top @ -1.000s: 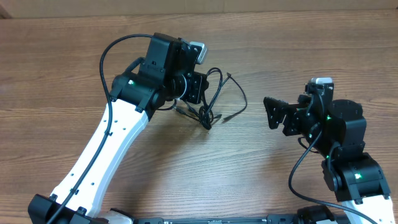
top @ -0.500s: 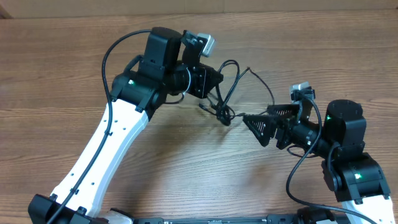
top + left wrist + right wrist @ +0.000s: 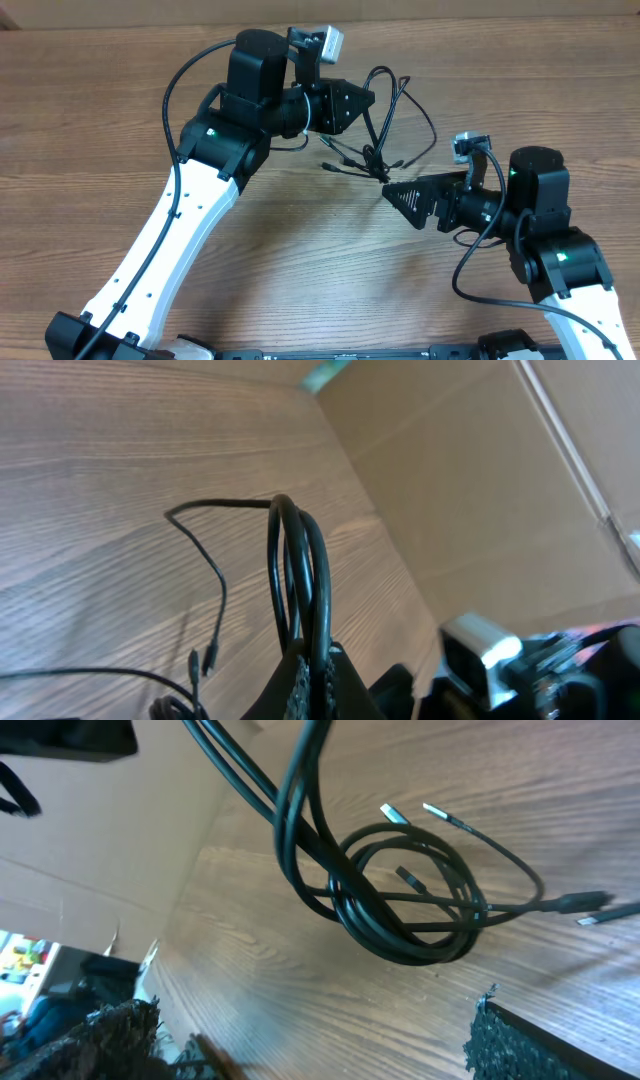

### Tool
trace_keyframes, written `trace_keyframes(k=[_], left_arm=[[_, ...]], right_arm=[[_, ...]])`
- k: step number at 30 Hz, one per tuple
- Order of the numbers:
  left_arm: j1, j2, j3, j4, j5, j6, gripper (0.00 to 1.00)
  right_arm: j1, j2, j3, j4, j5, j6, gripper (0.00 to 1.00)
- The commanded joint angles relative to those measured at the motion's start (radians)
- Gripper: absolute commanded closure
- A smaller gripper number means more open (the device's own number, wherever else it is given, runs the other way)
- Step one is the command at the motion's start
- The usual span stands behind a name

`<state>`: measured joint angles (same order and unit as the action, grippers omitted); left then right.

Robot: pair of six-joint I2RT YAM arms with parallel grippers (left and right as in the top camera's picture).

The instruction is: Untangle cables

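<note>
The left gripper point(image 3: 366, 99), jaws pinched on 2 loops of the cables point(image 3: 384, 148), dangles them over the table point(image 3: 100, 120). Their knotted end hangs just ahead of the right gripper point(image 3: 392, 193) (jaws spread wide), the arm better placed to take it.

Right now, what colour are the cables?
The cables are black; the right wrist view shows it best.

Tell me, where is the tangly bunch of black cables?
In the overhead view, the cables hang from the left claw near the middle of the table, their knot just in front of the open right claw.
</note>
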<state>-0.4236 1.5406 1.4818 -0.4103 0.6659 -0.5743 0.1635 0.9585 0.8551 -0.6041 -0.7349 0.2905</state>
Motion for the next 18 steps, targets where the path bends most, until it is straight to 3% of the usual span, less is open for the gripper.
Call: trace_keyframes(k=[1,18], left_arm=[[0.005,0.002,0.019,0.026,-0.023,-0.174,0.96],[0.004,0.002,0.019,0.022,0.047,-0.700,0.96]], right_arm=[[-0.003,0.013,0.031,0.003,-0.046,-0.053,0.00],[-0.001,0.014,0.031,0.004,0.054,-0.378,0.00]])
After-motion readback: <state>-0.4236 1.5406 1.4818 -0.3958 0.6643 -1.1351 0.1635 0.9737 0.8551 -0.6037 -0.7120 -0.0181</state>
